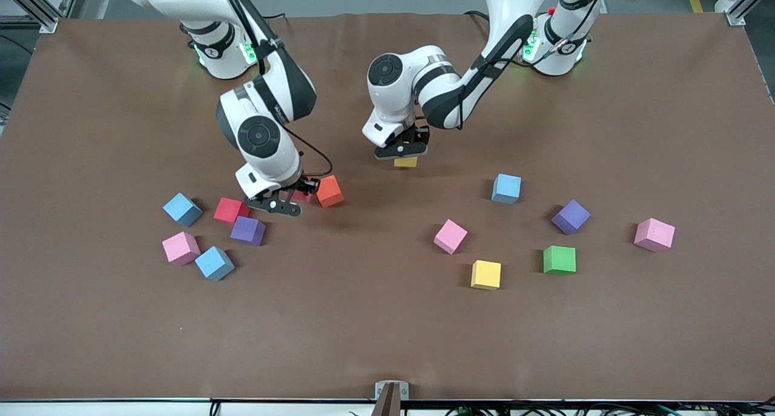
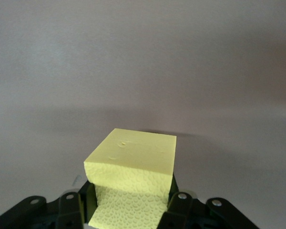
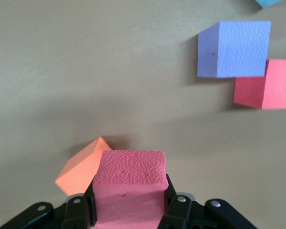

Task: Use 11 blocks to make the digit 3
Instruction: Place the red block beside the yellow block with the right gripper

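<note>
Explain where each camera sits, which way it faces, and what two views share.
Front view: high across the brown table, facing both arms and the scattered foam cubes.
Left wrist view: on the left arm, looking past the left gripper, shut on a yellow foam cube.
Right wrist view: on the right arm, looking past the right gripper, shut on a red foam cube.
Shared: the orange foam cube shows in front and right wrist views.

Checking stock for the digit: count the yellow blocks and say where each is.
2. The held yellow block sits in the left tool over mid-table; the loose yellow block lies beside the green block. Arms might hide others.
</note>
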`<state>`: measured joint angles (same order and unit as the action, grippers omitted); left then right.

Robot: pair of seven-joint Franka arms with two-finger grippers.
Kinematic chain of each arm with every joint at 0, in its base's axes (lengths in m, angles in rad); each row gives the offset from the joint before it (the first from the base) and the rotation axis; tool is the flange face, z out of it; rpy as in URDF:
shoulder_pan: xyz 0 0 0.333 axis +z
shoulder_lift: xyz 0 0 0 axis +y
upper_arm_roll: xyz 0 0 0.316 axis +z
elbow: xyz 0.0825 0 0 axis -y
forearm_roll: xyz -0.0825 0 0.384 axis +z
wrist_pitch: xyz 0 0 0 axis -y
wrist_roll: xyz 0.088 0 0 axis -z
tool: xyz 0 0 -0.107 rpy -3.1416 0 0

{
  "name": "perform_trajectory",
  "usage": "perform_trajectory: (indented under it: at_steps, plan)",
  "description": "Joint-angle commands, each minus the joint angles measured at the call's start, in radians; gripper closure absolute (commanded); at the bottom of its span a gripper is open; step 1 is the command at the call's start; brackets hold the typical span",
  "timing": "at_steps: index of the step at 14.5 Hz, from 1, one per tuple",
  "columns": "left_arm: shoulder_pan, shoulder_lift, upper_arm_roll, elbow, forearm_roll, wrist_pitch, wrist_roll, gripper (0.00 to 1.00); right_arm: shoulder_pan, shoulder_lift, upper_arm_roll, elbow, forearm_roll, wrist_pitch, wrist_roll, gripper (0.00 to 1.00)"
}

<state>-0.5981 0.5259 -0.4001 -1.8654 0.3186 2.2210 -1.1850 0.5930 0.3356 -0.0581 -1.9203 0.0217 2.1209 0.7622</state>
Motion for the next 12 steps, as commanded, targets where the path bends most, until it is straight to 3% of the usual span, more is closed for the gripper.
perform_trajectory:
  at_steps: [1, 7, 12]
  plan:
    - [-0.031, 0.025, 0.001, 0.032, 0.017, -0.046, 0.031, 0.84, 0.047, -0.108, -0.002, -0.132, 0.012, 0.017, 0.109, 0.63]
    - [-0.052, 0.048, 0.001, 0.032, 0.007, -0.073, 0.056, 0.82, 0.111, -0.204, -0.002, -0.330, 0.064, 0.141, 0.320, 0.62]
    - [-0.052, 0.080, 0.001, 0.034, 0.002, -0.073, 0.042, 0.80, 0.166, -0.210, -0.002, -0.399, 0.104, 0.183, 0.638, 0.62]
